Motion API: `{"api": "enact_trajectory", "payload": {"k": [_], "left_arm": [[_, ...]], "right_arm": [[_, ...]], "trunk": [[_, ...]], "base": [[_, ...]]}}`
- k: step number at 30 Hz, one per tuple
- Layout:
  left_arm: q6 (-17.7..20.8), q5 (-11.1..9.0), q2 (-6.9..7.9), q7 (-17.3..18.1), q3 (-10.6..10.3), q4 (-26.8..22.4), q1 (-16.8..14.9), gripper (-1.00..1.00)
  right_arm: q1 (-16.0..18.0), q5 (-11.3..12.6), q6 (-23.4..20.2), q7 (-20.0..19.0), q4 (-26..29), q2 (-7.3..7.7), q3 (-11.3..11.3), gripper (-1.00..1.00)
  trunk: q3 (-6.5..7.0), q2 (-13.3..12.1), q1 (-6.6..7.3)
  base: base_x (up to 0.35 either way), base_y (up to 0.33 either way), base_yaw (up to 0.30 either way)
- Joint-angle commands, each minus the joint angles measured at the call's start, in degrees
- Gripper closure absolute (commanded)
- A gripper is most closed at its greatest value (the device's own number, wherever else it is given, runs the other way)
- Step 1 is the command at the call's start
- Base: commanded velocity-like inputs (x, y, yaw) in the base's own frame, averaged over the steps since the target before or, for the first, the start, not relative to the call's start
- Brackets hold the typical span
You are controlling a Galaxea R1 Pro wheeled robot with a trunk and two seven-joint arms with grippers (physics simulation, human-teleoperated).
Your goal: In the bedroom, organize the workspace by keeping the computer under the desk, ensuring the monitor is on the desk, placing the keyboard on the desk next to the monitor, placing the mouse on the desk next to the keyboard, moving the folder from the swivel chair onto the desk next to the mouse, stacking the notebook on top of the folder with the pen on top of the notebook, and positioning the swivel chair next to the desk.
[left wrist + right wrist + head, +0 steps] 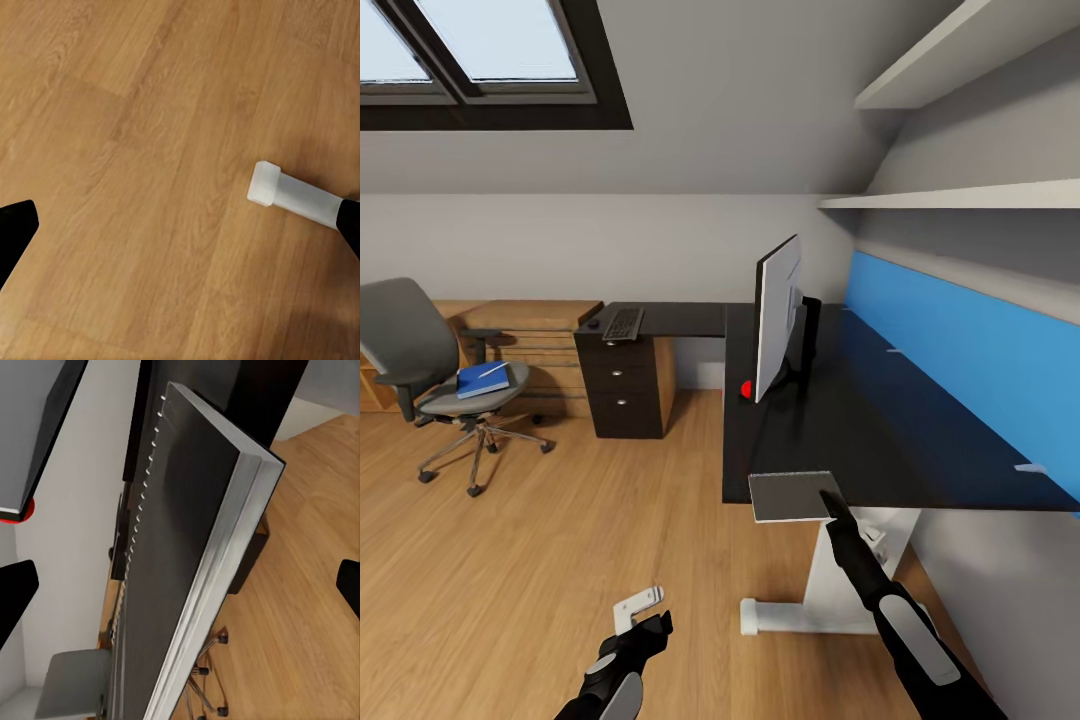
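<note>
A glossy black desk [880,440] carries the upright monitor [777,315], with the keyboard [623,323] on its far wing. The right gripper [830,497] is open around a grey notebook [792,495] at the desk's near edge. The left gripper [645,615] hangs spread over the floor. The blue folder [482,380] lies on the swivel chair [430,365], well apart from the desk.

The left arm hangs low with its wrist bent forward, and the left claw [645,610] points ahead over the floor, fingers spread apart with nothing between them. The right arm reaches up and forward, nearly straight; the right claw [830,497] is at the bench's near edge, its fingers spread apart.
</note>
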State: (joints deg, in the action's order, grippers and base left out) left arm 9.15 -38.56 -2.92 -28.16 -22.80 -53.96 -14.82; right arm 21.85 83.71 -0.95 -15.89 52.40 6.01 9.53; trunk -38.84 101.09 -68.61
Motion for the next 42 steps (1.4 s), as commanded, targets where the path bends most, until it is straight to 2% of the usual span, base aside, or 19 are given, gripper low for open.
{"api": "enact_trajectory", "payload": {"k": [1,3,4,17,30,42], "left_arm": [[0.2,-0.3,0.02,-0.4,-0.1,-0.1,0.0,-1.00],[0.2,-0.3,0.02,-0.4,-0.1,-0.1,0.0,-1.00],[0.2,-0.3,0.02,-0.4,-0.1,-0.1,0.0,-1.00],[0.2,-0.3,0.02,-0.4,-0.1,-0.1,0.0,-1.00],[0.2,-0.3,-0.06,-0.5,-0.1,1.0,0.0,-1.00],[0.2,-0.2,-0.06,-0.4,-0.1,1.1,0.0,-1.00]], "right_arm": [[0.0,0.6,-0.1,-0.2,0.0,0.06,0.1,-1.00],[0.0,0.6,-0.1,-0.2,0.0,0.06,0.1,-1.00],[0.0,0.5,-0.1,-0.1,0.0,0.06,0.1,1.00],[0.0,0.4,-0.1,-0.1,0.0,0.06,0.0,1.00],[0.0,0.3,0.0,-0.2,-0.1,0.06,0.1,1.00],[0.0,0.2,-0.1,-0.3,-0.1,0.06,0.3,1.00]], "trunk": [[-0.06,0.0,0.01],[-0.06,0.0,0.01],[-0.06,0.0,0.01],[-0.06,0.0,0.01],[2.28,-5.2,2.86],[2.28,-5.2,2.86]], "base": [[0.002,0.000,0.000],[0.001,0.000,0.000],[0.000,0.000,0.000],[0.000,0.000,0.000],[0.000,0.000,0.000],[0.000,0.000,0.000]]}}
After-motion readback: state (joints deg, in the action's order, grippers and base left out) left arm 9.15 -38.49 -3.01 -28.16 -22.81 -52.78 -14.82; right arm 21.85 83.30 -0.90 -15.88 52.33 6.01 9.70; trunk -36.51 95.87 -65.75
